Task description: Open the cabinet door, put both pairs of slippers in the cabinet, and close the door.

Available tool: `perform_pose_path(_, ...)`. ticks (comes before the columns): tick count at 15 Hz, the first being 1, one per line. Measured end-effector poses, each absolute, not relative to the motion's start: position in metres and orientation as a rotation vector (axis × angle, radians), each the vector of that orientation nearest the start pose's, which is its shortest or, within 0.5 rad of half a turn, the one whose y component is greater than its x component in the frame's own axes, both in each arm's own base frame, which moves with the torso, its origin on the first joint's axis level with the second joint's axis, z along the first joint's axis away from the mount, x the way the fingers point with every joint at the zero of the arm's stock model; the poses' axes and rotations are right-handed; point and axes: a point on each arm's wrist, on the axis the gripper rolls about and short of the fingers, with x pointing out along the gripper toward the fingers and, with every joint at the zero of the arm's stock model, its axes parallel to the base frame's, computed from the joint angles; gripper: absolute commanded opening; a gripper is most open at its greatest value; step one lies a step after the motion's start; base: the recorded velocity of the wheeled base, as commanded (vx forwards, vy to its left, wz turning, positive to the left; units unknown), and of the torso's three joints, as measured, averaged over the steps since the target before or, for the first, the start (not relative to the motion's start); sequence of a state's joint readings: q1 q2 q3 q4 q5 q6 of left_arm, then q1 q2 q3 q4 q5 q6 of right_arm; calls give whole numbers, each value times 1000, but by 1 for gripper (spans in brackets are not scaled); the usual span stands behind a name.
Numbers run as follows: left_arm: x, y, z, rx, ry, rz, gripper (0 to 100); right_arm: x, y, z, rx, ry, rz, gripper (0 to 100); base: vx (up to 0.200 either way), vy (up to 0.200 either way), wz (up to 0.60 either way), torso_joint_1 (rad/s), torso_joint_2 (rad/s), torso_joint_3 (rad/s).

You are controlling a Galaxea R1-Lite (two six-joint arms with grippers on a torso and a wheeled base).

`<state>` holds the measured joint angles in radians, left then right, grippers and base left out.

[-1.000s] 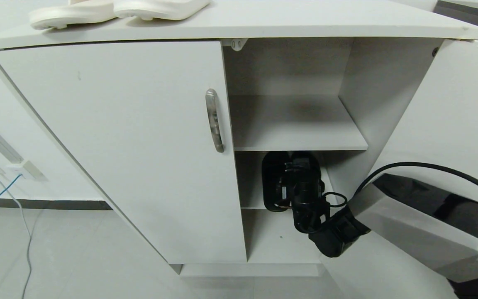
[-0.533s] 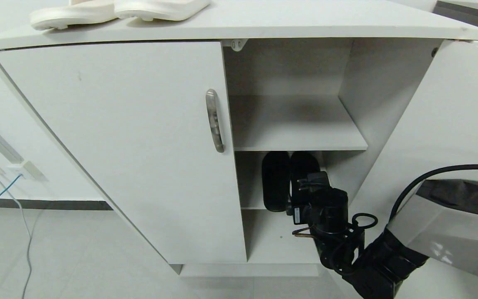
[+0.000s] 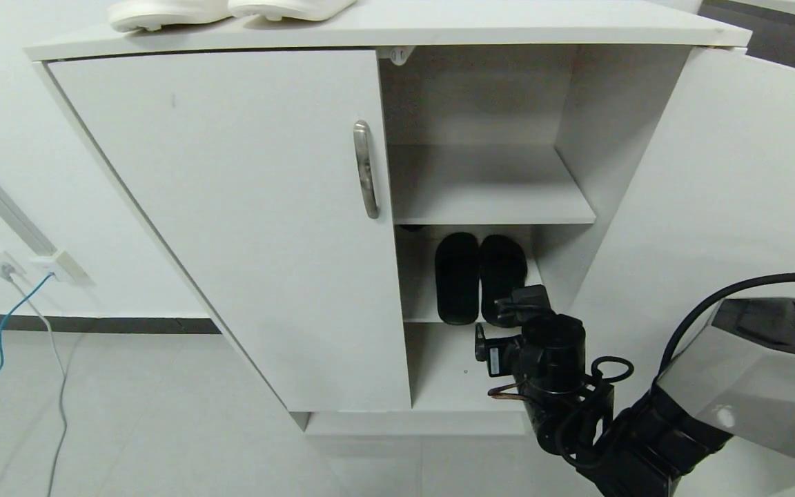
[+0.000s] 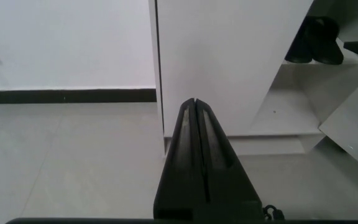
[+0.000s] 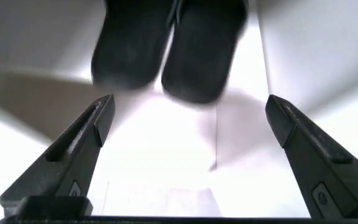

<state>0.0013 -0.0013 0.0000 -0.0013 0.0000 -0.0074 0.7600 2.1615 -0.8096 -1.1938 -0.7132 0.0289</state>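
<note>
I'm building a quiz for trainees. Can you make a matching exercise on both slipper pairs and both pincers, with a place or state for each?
1. black pair of slippers
2. white pair of slippers
3. left pincer
4. right pincer

A. open
B. on top of the white cabinet
C. shut
D. on a shelf inside the cabinet

Pairs: 1-D, 2-B, 3-C, 4-A

Light: bright and even over the white laminate cabinet point(image 3: 232, 207).
Shadow: open compartment dimmer, darkest around the pair of black rubber slippers point(image 3: 480, 276).
Glint: sheen on the brushed-metal door handle point(image 3: 366, 169).
Edges: cabinet top bows, upper frame.
</note>
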Motion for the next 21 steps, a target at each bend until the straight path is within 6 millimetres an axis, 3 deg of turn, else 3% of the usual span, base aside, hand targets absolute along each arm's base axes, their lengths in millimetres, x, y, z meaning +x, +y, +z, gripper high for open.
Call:
perform_pose_path(16,-23,0,76,-6,-3,0,0,275,245,79,-73,103,52,100,0,0,0,0,0,0)
perform_pose_path(21,-23,0,76,-6,-3,-1,0,274,246,78,-74,105,55,100,0,0,0,3,1,167)
